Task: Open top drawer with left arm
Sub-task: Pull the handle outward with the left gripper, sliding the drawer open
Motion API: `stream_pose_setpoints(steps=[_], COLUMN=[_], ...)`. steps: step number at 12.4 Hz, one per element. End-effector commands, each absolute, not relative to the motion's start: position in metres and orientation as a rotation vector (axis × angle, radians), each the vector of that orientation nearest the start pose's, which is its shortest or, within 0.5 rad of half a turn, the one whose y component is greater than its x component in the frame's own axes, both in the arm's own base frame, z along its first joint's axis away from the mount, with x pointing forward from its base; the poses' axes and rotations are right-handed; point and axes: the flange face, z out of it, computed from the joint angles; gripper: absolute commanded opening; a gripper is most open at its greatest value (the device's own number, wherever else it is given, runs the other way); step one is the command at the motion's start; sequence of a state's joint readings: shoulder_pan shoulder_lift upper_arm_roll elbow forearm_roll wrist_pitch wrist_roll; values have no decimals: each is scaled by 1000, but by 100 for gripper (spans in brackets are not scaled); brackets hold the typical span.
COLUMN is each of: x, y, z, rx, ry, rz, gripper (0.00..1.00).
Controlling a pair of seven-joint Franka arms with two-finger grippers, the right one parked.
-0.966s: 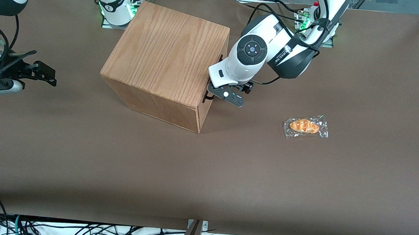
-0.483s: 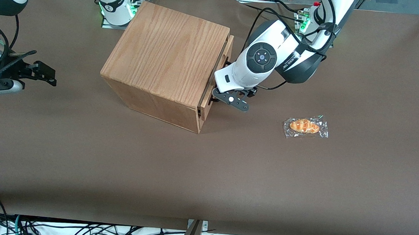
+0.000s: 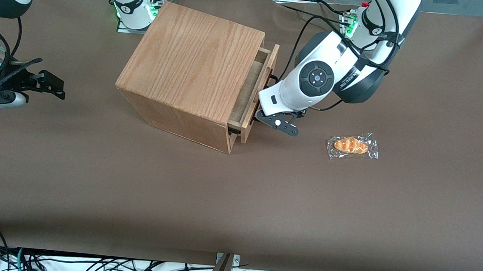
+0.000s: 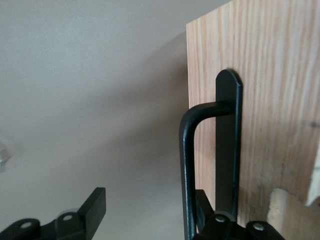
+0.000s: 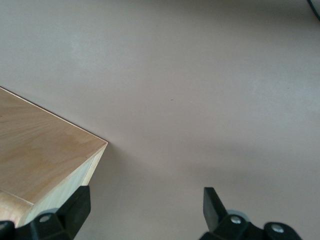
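Note:
The top drawer [image 3: 270, 65] of the oak-grain box [image 3: 195, 60] stands pulled out a short way, and a strip of its inside shows above the plank front. The left arm [image 3: 315, 79] reaches down in front of it. Its gripper [image 3: 263, 113] is at the drawer front, open. In the left wrist view the thin black wire handle [image 4: 186, 150] runs between the fingers of the gripper [image 4: 150, 215], close against one finger [image 4: 202, 207] that sits between the bar and the wood [image 4: 270, 75]. The other finger [image 4: 92, 210] stands well apart from the bar.
A wrapped pastry [image 3: 352, 146] lies on the brown table toward the working arm's end, nearer the front camera than the gripper. The arm bases [image 3: 134, 2] stand at the table's back edge. A corner of the box [image 5: 40, 155] shows in the right wrist view.
The drawer was shut a second ago and has slid out of the box. The gripper and the arm's wrist have moved with it, away from the box toward the working arm's end.

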State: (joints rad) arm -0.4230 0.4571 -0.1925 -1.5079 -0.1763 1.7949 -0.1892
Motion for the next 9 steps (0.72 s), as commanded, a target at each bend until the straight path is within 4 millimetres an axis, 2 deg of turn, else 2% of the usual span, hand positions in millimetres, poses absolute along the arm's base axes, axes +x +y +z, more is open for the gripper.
stream_pose_setpoints(steps=[1,5,6,9], x=[562,571,577,584], y=[-359,-341,-329,-313], z=[381,369,368,367], rx=[-3240,-3230,-3235,-3235], ry=[554,559,535,549], rz=[406,429,433,452], gripper=[78,78,79,78])
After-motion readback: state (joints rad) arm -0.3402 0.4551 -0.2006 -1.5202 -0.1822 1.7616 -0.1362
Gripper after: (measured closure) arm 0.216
